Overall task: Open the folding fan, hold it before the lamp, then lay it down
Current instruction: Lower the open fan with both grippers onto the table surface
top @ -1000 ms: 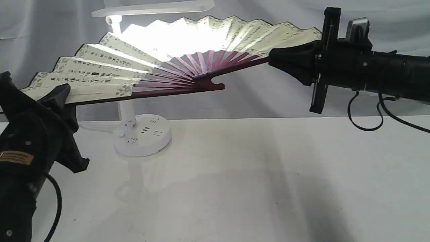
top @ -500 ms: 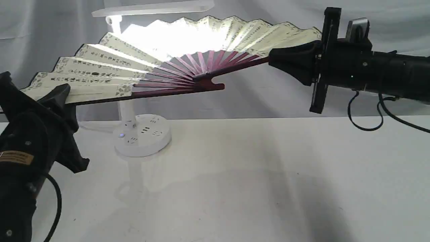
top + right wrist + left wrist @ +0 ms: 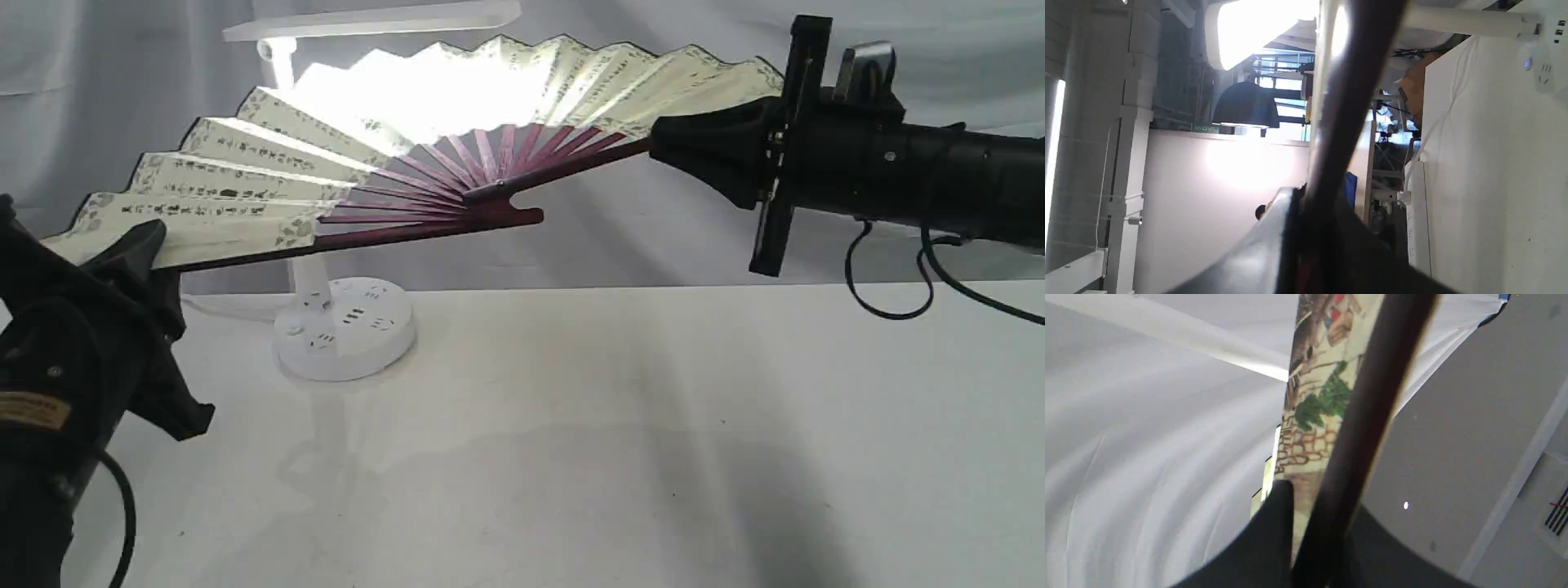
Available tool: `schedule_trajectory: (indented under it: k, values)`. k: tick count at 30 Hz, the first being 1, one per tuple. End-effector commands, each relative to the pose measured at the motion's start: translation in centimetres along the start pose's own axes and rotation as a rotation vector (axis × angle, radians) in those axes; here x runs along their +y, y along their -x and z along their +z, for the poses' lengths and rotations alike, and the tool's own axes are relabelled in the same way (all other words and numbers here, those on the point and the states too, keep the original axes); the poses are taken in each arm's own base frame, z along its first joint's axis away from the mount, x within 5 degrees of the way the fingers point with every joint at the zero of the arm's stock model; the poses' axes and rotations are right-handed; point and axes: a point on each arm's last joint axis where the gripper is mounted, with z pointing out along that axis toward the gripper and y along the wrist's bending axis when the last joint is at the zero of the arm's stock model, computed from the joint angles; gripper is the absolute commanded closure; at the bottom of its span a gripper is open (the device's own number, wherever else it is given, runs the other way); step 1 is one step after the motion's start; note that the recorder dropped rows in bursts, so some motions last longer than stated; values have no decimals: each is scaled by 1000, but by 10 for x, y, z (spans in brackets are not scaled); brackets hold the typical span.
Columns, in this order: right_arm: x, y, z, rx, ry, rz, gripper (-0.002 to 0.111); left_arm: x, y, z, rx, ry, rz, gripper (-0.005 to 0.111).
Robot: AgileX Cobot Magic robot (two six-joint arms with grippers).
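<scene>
Clerk: Entry one: left gripper (image 3: 147, 249), far left of the exterior view. It is closed on the outer end of one maroon guard. Its wrist view shows the dark stick pinched between both fingers (image 3: 1269, 531).

Checker: Item carried?

Clerk: Entry two: folding fan (image 3: 269, 155), fully spread, in the air well above the desk (image 3: 571, 457). Cream leaf with black calligraphy columns; the ribs meet at a pivot about mid-span.

Checker: Behind it?

Clerk: Entry three: lamp (image 3: 347, 331), white, with its round base on the desk. The stem rises behind the leaf and the lit head sits above it, its glow showing through the pleats. The fan hangs between camera and lamp. Whether they touch, I cannot tell.

Checker: Right end?

Clerk: Entry four: right gripper (image 3: 663, 147), clamped on the other guard. Its wrist view shows the guard running out from between the fingers.

Checker: Bearing for the lay-down?

Clerk: The long axis runs gripper to gripper, tilted, with the left end lower and nearer the desk and the right end higher. Judgement: the showing step looks met and the laying is not yet done. Neither arm is nearer, since each holds one end. Both likely need to descend together at the same spacing, or the leaf may strain or fold.
</scene>
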Motion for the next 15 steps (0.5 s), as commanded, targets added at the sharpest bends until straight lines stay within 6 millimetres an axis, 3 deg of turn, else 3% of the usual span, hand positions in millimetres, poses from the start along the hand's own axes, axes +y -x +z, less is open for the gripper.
schedule_trajectory:
  k: [1, 9, 15]
  values:
    - [-10, -1, -4, 0, -62, -37, 108, -10, 12, -10, -64, -95, -162, 107]
    - [-46, -17, -20, -11, -92, 50, 108, 0, 12, -19, 3, -39, -96, 107]
    - [-80, -29, -51, -60, -145, 100, 108, 1, 5, -20, 69, -26, -18, 107]
